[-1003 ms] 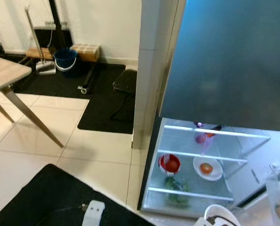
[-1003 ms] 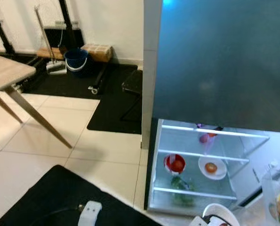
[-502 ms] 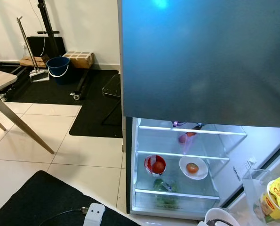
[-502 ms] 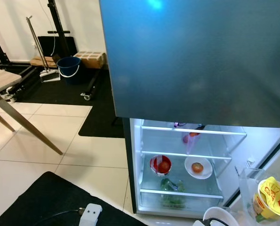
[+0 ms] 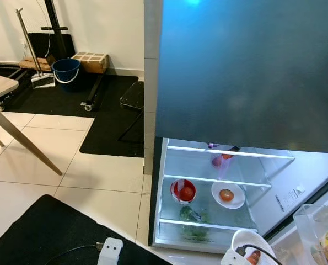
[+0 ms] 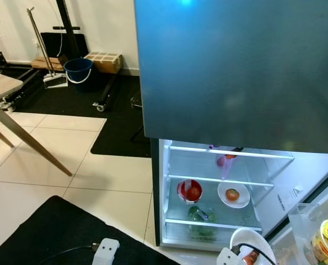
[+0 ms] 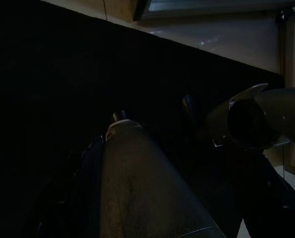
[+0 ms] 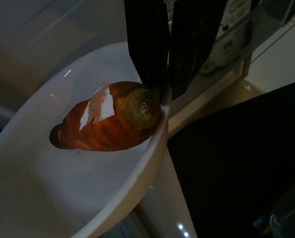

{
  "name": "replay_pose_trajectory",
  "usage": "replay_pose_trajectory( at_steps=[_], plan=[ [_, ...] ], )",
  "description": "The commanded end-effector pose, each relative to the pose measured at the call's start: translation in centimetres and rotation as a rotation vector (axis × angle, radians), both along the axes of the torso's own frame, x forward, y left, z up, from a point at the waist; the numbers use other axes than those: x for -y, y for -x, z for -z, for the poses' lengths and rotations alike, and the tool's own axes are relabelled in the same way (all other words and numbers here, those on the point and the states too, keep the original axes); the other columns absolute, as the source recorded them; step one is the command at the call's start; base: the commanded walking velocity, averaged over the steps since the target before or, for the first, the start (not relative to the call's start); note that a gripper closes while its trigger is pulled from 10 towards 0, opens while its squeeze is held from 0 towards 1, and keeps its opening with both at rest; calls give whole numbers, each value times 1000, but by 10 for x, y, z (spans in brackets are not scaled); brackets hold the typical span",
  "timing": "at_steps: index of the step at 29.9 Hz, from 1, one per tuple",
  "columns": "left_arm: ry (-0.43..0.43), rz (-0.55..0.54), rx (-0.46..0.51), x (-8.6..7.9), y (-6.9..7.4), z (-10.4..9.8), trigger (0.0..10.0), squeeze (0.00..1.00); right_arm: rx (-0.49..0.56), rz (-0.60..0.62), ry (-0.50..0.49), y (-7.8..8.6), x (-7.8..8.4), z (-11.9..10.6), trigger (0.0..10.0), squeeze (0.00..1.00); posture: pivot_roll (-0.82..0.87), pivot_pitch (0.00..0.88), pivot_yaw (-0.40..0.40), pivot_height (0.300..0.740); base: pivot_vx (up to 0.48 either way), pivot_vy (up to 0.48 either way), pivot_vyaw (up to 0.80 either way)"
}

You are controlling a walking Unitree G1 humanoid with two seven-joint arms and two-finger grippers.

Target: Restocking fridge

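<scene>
A white bowl [image 8: 88, 208] is gripped at its rim by the right claw [image 8: 166, 91]; a carrot lies inside it. The left claw's state cannot be told.

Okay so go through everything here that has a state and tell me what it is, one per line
Fridge lower compartment: open, lit.
Upper fridge door: shut.
White bowl: held at its rim by the right gripper, carrying a carrot.
White plate: on the middle shelf, holding a tomato.

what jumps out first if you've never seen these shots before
The lit fridge interior glows under a big dark blue door, with a red bowl and a white plate holding a tomato on its middle shelf. In front of it, the right pincer grips the rim of a white bowl carrying a carrot.
</scene>
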State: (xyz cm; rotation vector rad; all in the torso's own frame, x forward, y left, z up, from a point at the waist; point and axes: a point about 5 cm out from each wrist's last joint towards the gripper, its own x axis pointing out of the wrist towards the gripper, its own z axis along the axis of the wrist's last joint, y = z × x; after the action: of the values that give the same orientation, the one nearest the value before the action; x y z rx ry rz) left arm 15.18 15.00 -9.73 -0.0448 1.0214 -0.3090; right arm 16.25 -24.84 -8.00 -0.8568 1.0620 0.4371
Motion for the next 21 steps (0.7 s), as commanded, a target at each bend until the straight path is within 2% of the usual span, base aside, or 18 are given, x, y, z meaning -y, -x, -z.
replay_pose_trajectory(
  at_steps=[1,3,5,7,9,11,15,20,21],
  plan=[
    [-4,-4,0,-1,1,0,10000,0,26,-19,9,-6,1,-3,10000,0,-29,0,-24,740,0,0,0],
    [-2,-10,0,-2,1,0,10000,0,47,-25,10,-12,-1,-5,10000,0,-26,0,-24,740,0,0,0],
    [9,-31,13,-4,-1,-1,10000,0,98,-38,11,-25,-5,-11,10000,0,-22,0,-24,740,0,0,0],
    [9,-31,13,-4,-1,-1,10000,0,98,-38,11,-25,-5,-11,10000,0,-22,0,-24,740,0,0,0],
    [47,-44,44,-3,-8,-4,10000,0,142,-49,24,-37,-6,-17,10000,0,-17,0,-26,740,0,0,0],
    [66,-44,57,-2,-11,-6,10000,0,152,-54,33,-41,-6,-19,10000,0,-13,0,-27,740,0,0,0],
    [121,12,100,3,-21,-12,10000,0,167,-68,64,-49,-3,-24,10000,0,-4,0,-28,740,0,0,0],
    [134,48,116,6,-24,-14,10000,0,176,-69,68,-52,-2,-26,10000,0,-4,0,-28,740,0,0,0],
    [146,97,135,10,-29,-17,10000,0,187,-67,65,-55,-2,-28,10000,0,-4,0,-27,740,0,0,0]
  ],
)
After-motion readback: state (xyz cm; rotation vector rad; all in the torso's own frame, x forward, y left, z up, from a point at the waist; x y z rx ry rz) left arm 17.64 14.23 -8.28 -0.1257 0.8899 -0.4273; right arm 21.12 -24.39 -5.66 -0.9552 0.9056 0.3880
